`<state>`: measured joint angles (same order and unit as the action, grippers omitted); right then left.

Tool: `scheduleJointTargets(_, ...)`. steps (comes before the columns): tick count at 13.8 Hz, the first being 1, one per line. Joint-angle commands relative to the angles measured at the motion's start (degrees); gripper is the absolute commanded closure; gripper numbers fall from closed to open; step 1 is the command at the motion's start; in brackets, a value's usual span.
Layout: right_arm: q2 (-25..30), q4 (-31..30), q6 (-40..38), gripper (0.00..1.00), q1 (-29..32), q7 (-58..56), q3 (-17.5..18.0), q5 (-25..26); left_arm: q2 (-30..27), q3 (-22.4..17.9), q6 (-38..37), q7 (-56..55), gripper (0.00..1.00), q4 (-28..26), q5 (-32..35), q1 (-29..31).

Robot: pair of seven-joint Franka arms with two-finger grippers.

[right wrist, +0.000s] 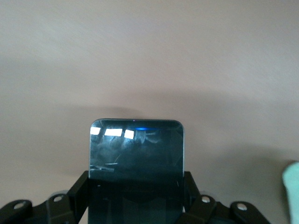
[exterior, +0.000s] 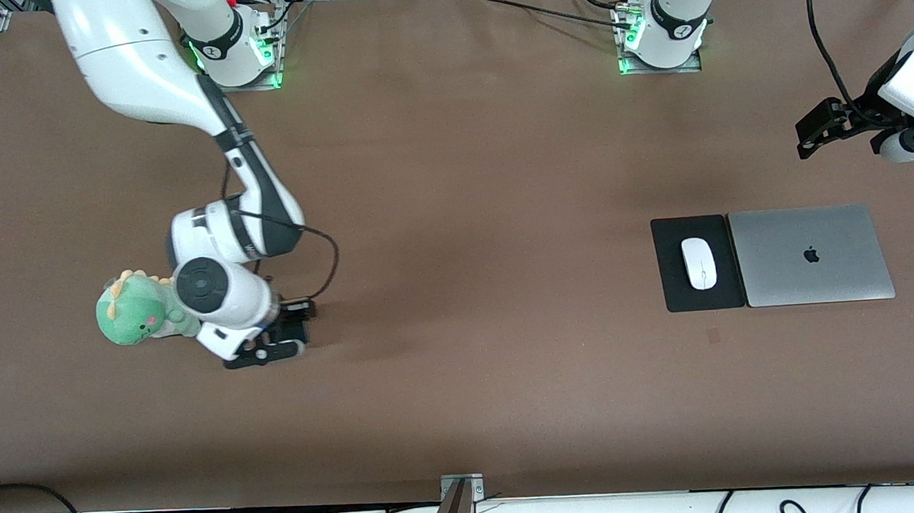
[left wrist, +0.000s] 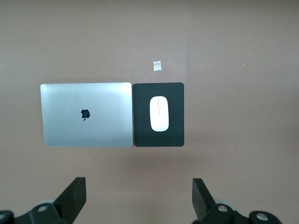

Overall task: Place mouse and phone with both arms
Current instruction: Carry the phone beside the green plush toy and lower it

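Down at the right arm's end of the tabletop (exterior: 465,383): right end effector (exterior: 276,343) low over the brown surface, fingers (right wrist: 79,191) clamped against the two long edges of the phone (right wrist: 135,154). Glossy black screen facing up, window reflections across it, one end poking out past the fingertips. Just beside that wrist, a green dinosaur plush toy (exterior: 139,309) lying on the tabletop.

Toward the left arm's end: white mouse (exterior: 699,263) resting in the middle of a black mouse pad (exterior: 675,291), touched by nothing. Closed silver Apple laptop (exterior: 810,255) flush against the pad's edge, on the side toward the left arm's end of the tabletop. Small pale scrap of tape (left wrist: 158,66) near the pad, nearer to the front camera.

Left end effector (left wrist: 139,196) waiting high above the tabletop, fingers spread wide, holding nothing.
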<state>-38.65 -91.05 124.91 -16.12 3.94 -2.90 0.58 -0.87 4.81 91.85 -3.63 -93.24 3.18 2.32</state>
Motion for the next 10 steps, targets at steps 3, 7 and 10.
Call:
scheduleJointTargets(3,5.3,-14.1,9.8,0.59,3.4,-5.3,0.9,-0.8,-0.7,0.6,-0.9,0.8,0.00,0.1,-0.9,0.8)
scheduleJointTargets(7,5.3,-16.6,12.5,0.44,4.2,-5.3,0.8,-0.8,-0.7,0.5,-1.0,0.8,0.00,0.1,-0.8,0.8)
scheduleJointTargets(10,5.3,-16.7,12.9,0.00,4.5,-4.5,0.8,-1.5,-0.7,0.5,-1.0,0.8,0.00,0.1,-0.8,0.8)
